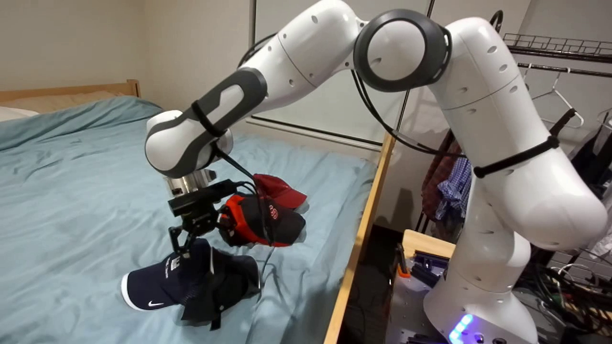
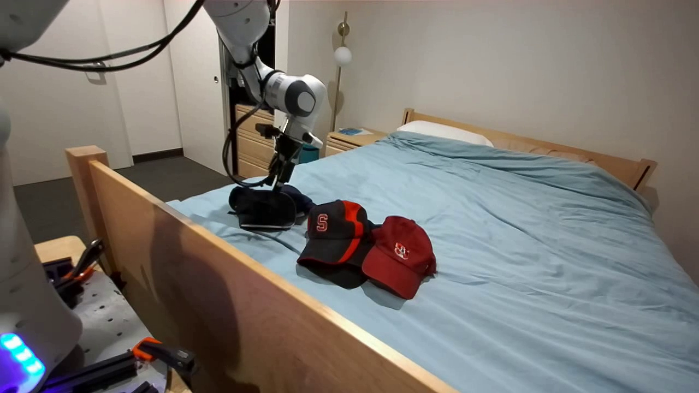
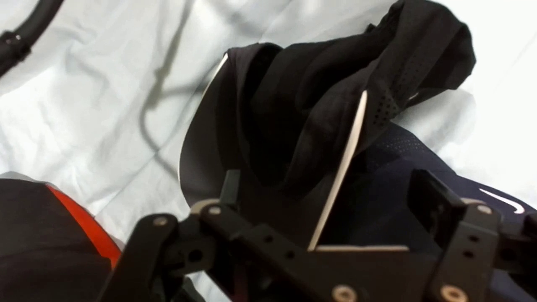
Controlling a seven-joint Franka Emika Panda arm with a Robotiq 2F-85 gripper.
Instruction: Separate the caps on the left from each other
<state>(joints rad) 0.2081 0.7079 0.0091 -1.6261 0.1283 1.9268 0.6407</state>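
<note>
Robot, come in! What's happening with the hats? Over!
Black two-fingered gripper: open, gripping nothing. White-swooshed navy cloth cap and white-edged black cloth cap: touching, unseparated. Black-and-red cloth cap: close by, probably not in the way.

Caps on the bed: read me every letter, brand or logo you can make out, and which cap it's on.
"S": on the black-and-red cap.
White Nike swoosh: on the navy cap.
White lettering: on the navy cap, too small to read.
Emblem: on the red cap, too blurred to read.
Black cap: no text visible.
</note>
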